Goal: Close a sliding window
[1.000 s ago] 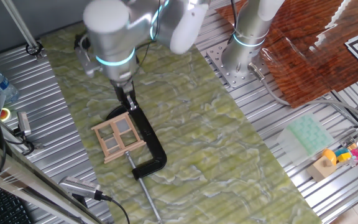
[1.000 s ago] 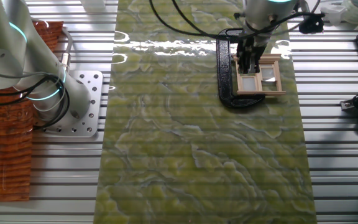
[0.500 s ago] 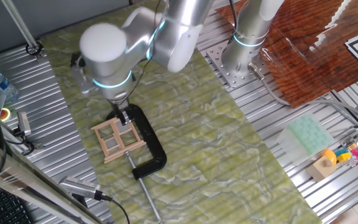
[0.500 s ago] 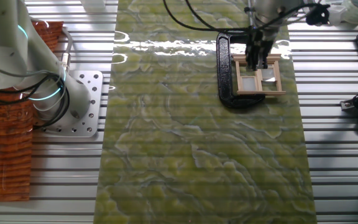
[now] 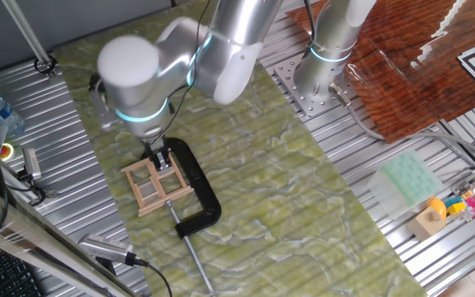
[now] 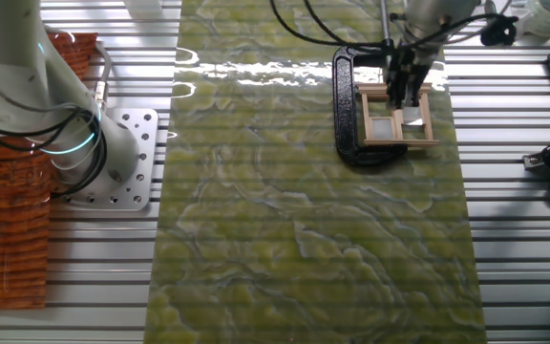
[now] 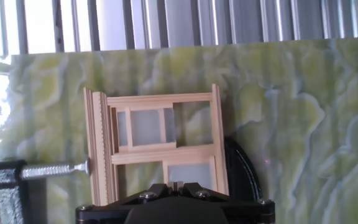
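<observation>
Hand view: tool [image 7: 176, 184] shut, tips on sliding window [image 7: 157, 149] frame.

At about one o'clock on the table [image 6: 504, 239], the claw [image 6: 410, 93] reaches down onto the sliding window [image 6: 396, 118], which lies on the green mat [image 6: 304, 220] inside a black C-clamp [image 6: 344, 105].

Two opposed overhead views, close hand view
</observation>
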Motion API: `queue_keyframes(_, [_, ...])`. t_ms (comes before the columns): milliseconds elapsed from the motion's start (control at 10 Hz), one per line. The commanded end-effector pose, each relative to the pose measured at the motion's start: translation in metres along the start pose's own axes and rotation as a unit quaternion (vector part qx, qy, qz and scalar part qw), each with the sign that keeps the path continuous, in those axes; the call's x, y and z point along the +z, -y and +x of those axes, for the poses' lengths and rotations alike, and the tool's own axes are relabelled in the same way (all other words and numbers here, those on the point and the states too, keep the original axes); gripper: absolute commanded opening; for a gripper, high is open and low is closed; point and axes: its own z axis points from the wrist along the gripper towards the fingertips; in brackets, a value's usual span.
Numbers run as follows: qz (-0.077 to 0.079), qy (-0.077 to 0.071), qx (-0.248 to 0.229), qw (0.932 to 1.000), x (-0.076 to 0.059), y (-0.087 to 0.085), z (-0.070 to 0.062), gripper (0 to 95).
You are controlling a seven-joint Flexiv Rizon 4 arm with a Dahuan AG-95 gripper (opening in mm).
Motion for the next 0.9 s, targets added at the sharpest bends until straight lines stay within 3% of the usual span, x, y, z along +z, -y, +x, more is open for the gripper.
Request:
queue_keyframes(100, [0.003, 0.006, 0.004, 1.0, 0.004, 0.001, 0.002, 0.0])
queue_keyframes(400, [0.009, 0.0, 0.007, 0.9999, 0.015, 0.004, -0.005, 0.0])
queue_keyframes(600, [0.017, -0.006, 0.007, 0.9998, 0.016, 0.003, -0.006, 0.0])
queue_keyframes(900, [0.038, -0.017, 0.005, 0.9991, 0.02, 0.002, -0.007, 0.0])
